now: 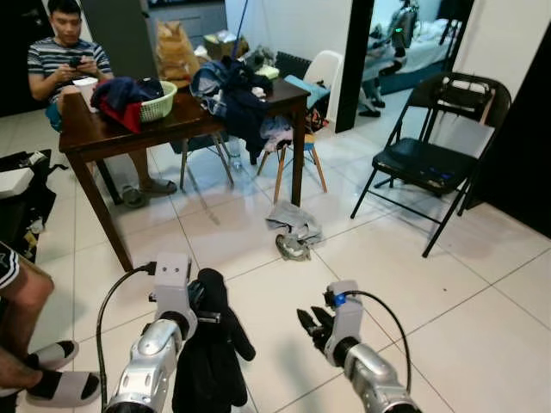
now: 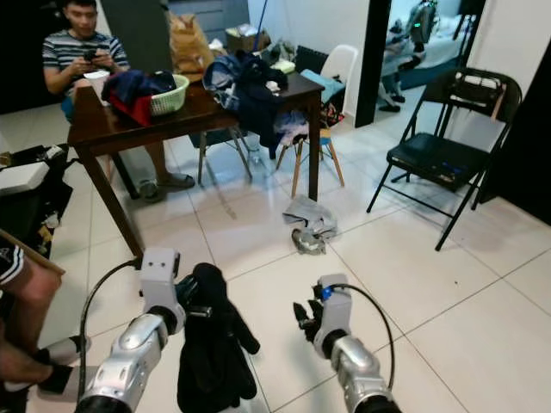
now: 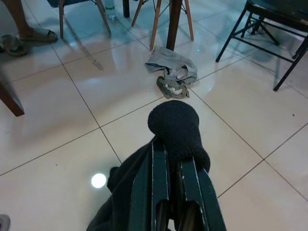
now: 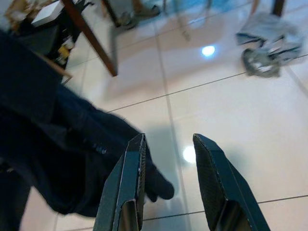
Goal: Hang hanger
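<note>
Black garment [image 1: 209, 348] hangs low at near left, clamped in left gripper [image 3: 174, 159], fingers together on its bunched top, likely carried on a hidden hanger for hanging. Right gripper [image 4: 169, 166] just right of it, fingers apart, empty. Grey cloth [image 1: 293, 229] farther on floor.

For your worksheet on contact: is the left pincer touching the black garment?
Touching. In the left wrist view the left pincer has its fingers closed on the black garment, whose cloth bulges over their tips.
</note>
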`<state>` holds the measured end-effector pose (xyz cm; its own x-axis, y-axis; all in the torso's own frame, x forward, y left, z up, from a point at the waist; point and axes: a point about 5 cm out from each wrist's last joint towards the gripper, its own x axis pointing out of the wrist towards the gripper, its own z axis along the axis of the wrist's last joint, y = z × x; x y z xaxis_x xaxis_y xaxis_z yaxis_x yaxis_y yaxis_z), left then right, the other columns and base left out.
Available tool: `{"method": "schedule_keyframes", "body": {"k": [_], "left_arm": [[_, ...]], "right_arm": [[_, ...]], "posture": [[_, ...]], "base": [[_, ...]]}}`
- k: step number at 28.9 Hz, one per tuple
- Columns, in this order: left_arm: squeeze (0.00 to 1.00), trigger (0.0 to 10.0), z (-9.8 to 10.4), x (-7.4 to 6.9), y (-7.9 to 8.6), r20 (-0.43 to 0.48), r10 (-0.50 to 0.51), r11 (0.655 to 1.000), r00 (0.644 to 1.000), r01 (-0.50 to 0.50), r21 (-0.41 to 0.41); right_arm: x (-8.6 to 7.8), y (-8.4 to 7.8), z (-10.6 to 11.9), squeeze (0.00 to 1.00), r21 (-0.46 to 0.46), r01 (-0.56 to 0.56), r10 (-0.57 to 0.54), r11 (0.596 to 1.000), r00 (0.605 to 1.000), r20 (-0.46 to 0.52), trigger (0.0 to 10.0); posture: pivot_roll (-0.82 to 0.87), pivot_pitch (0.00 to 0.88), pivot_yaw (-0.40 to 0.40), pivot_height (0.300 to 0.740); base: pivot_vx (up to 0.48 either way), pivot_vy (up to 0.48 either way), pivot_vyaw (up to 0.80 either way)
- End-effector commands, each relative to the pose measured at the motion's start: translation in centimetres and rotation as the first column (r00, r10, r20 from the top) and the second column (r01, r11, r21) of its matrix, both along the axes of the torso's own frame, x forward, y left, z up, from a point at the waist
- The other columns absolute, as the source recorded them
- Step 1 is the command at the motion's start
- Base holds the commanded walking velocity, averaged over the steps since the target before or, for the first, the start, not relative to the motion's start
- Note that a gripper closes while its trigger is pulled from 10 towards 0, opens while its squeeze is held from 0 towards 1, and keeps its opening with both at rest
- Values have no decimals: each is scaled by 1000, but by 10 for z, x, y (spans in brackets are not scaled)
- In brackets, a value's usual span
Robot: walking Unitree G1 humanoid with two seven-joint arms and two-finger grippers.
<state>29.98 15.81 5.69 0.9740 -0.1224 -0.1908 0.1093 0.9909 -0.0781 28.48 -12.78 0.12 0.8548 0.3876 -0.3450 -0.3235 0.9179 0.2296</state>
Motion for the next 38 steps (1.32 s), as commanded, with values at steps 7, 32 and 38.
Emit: {"method": "schedule_keyframes", "body": {"k": [7,32,38], "left_arm": [[0,10000,11,6,0,48,-13,1000,999,14,-25],[0,10000,13,8,-4,52,-25,999,998,26,-26],[0,10000,12,8,-5,47,-29,999,998,30,-21]], "right_arm": [[-1,-3,-4,0,5,34,-34,999,999,-36,10000],[4,-7,1,0,9,51,-51,999,998,-22,10000],[3,-9,0,0,7,57,-57,998,998,-21,10000]], "posture": [[72,25,28,740],[37,38,43,740],[36,34,46,740]], "base": [[0,0,0],[234,0,0],[0,0,0]]}}
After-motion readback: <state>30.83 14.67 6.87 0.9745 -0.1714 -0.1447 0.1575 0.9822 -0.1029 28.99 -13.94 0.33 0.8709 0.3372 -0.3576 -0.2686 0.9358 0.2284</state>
